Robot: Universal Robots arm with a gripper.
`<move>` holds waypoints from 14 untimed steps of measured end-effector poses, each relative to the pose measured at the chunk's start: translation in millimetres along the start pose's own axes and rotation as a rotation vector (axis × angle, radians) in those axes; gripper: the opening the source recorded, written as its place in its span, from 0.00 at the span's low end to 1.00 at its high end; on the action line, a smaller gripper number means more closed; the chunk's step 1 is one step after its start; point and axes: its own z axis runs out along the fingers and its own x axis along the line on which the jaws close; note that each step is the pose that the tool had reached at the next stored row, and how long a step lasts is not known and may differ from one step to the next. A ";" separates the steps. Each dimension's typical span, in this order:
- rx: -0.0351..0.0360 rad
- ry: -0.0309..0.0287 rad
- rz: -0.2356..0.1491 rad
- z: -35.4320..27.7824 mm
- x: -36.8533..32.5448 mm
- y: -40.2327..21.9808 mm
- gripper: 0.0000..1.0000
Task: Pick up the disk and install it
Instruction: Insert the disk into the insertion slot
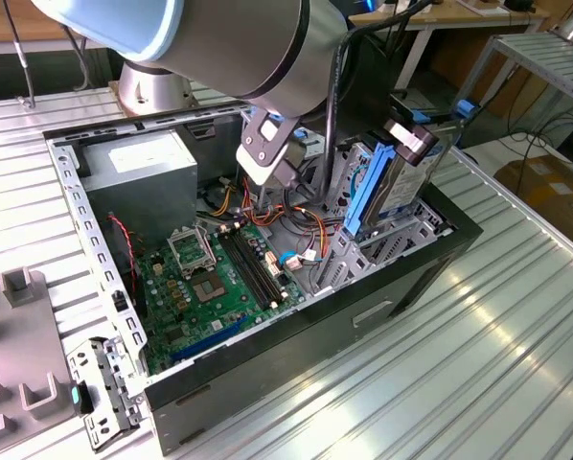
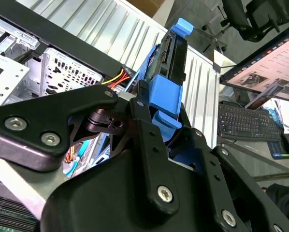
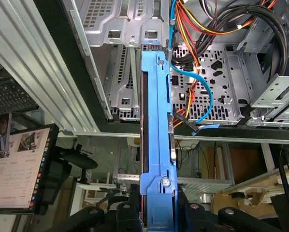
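Observation:
The disk (image 1: 394, 182), silver-grey with light blue side rails, stands on edge and tilted over the grey metal drive cage (image 1: 406, 238) at the exterior view's right end of the open computer case. My gripper (image 1: 411, 136) is at its upper end, shut on it. In the first wrist view the disk's blue rail (image 3: 154, 121) runs from my gripper (image 3: 156, 205) toward the cage's slots (image 3: 125, 72). In the second wrist view my black fingers (image 2: 147, 130) clamp the blue rail (image 2: 166, 94), and the disk's dark edge (image 2: 173, 55) extends beyond them. Its lower end sits at the cage's opening; whether it touches I cannot tell.
Inside the case lie a green motherboard (image 1: 210, 283), a grey power supply (image 1: 138, 172) and bundles of coloured cables (image 1: 301, 225). The case's black side wall (image 1: 363, 307) borders the cage. A grey fixture (image 1: 18, 345) stands on the ribbed table at the exterior view's left. A monitor (image 3: 19, 169) is beyond.

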 end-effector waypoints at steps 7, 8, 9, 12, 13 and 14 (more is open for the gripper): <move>0.0010 -0.0019 -0.001 0.1 0.1 0.0 0.45; 0.0010 -0.0018 -0.001 0.1 0.2 0.0 0.45; -0.0009 -0.0020 -0.001 0.4 0.2 -0.6 0.45; -0.0590 -0.0036 -0.003 2.4 -1.1 -10.8 0.30; -0.0870 -0.0048 -0.003 3.4 -1.1 -14.0 0.18; -0.1028 -0.0055 -0.004 3.8 -1.2 -15.3 0.12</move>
